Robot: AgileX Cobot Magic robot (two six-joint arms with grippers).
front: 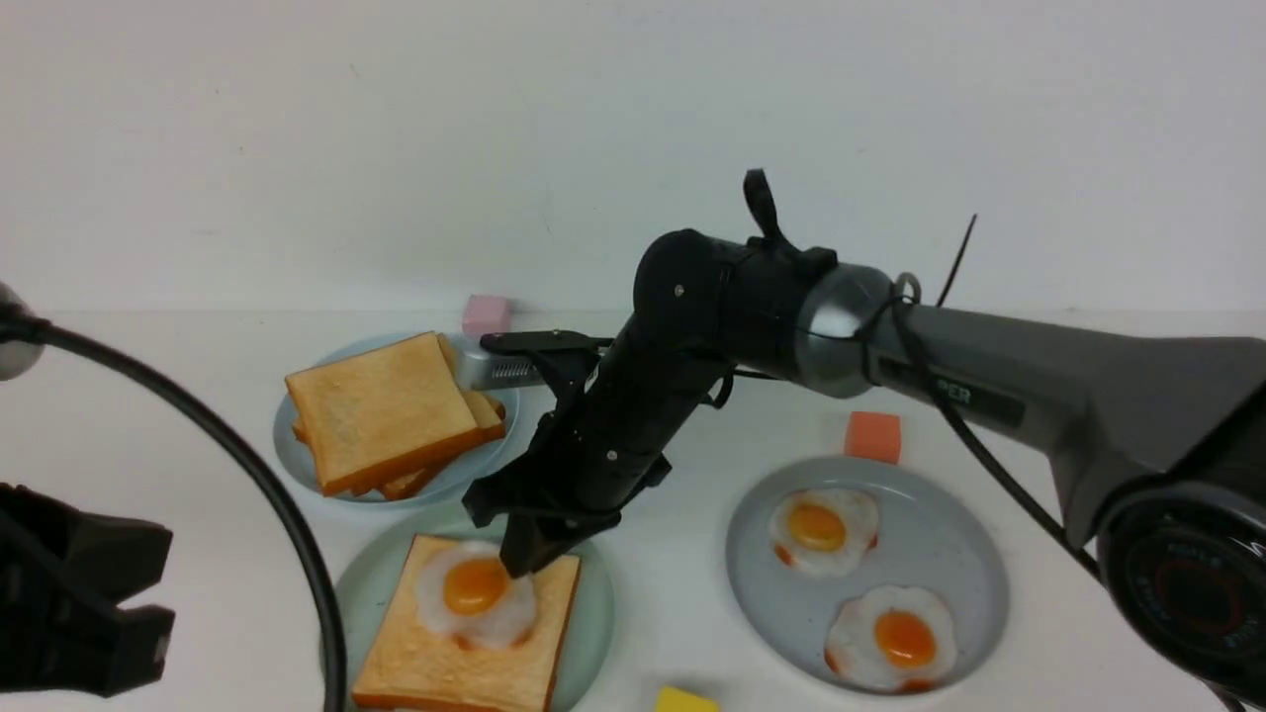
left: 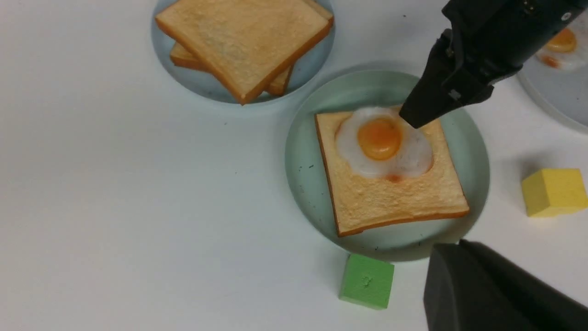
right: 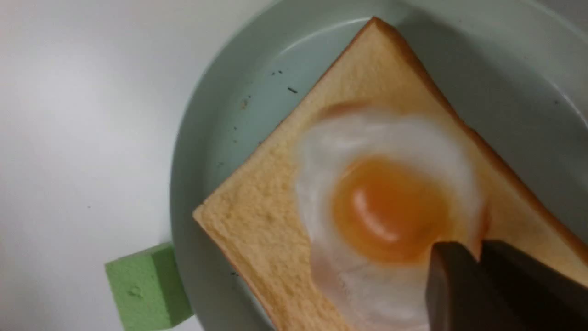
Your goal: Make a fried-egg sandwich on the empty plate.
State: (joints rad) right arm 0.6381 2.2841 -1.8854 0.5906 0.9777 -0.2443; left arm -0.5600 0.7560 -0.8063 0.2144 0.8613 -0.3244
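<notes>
The plate [front: 593,613], pale mint green, sits front centre and holds one toast slice [front: 445,663] with a fried egg [front: 475,588] lying on it. My right gripper [front: 519,569] points down at the egg's right rim. In the right wrist view its fingertips [right: 452,257] stand a narrow slit apart at the egg's [right: 386,207] browned edge; whether they pinch it does not show. My left gripper [left: 452,246] is shut and holds nothing, hovering high at the far left of the front view. No top slice lies on the egg.
A stack of toast [front: 381,405] rests on a light-blue plate at back left. A grey plate [front: 949,554] on the right holds two fried eggs [front: 823,529]. Orange [front: 872,436], pink [front: 486,314], yellow [front: 685,700] and green [left: 367,281] blocks lie around.
</notes>
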